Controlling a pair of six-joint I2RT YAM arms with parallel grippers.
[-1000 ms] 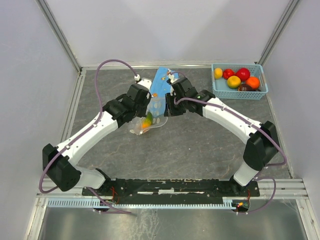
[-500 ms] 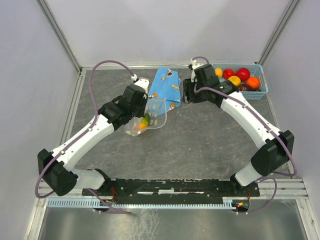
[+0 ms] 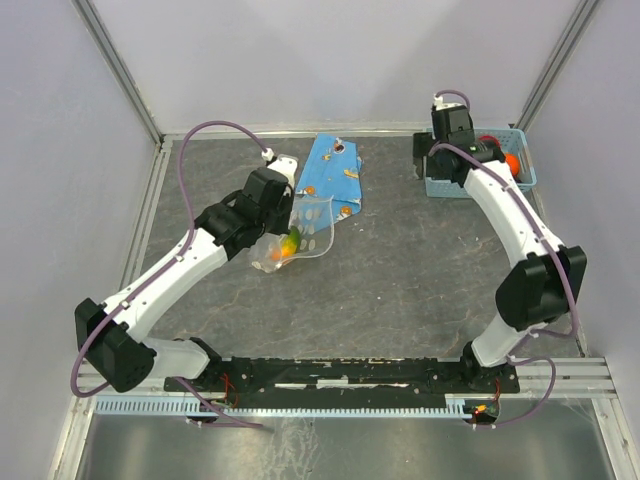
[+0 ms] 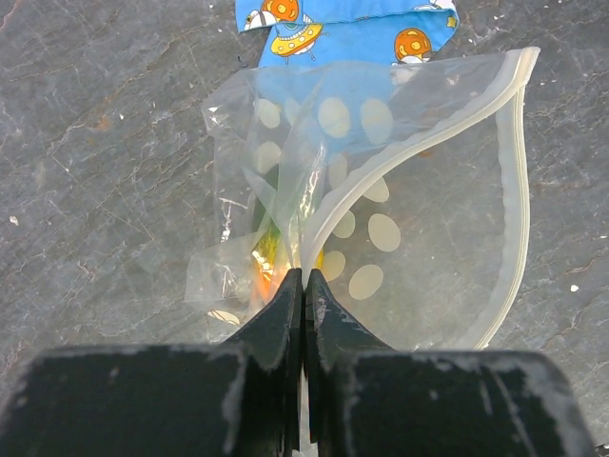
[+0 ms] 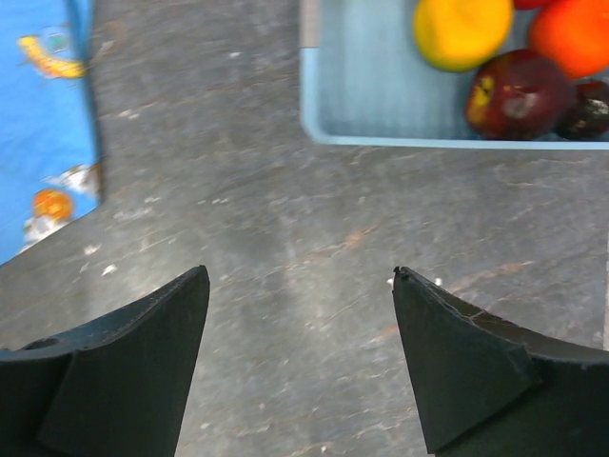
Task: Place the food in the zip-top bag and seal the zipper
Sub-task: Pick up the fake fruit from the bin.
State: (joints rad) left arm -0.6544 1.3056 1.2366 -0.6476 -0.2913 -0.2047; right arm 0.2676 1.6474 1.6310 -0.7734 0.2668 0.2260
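The clear polka-dot zip-top bag (image 3: 308,225) (image 4: 428,238) lies on the grey table, its mouth gaping. The whitish zipper (image 4: 519,190) curves along the mouth edge. My left gripper (image 3: 280,228) (image 4: 304,278) is shut on the bag's edge. Behind the plastic just past its tips shows orange and green food (image 3: 290,243) (image 4: 263,265). My right gripper (image 3: 424,166) (image 5: 301,276) is open and empty over bare table, just short of the light-blue basket (image 5: 381,95). That basket holds more food: a yellow fruit (image 5: 461,29), an orange one (image 5: 571,33) and a dark red one (image 5: 514,95).
A flat blue wrapper with orange prints (image 3: 330,172) (image 5: 38,124) lies behind the bag, partly under it. The basket (image 3: 480,190) stands in the back right corner by the enclosure wall. White walls with metal rails bound the table on three sides.
My right arm has swung away from the bag, right and back to the basket, and its jaws have opened wide. The left gripper keeps its hold on the bag.
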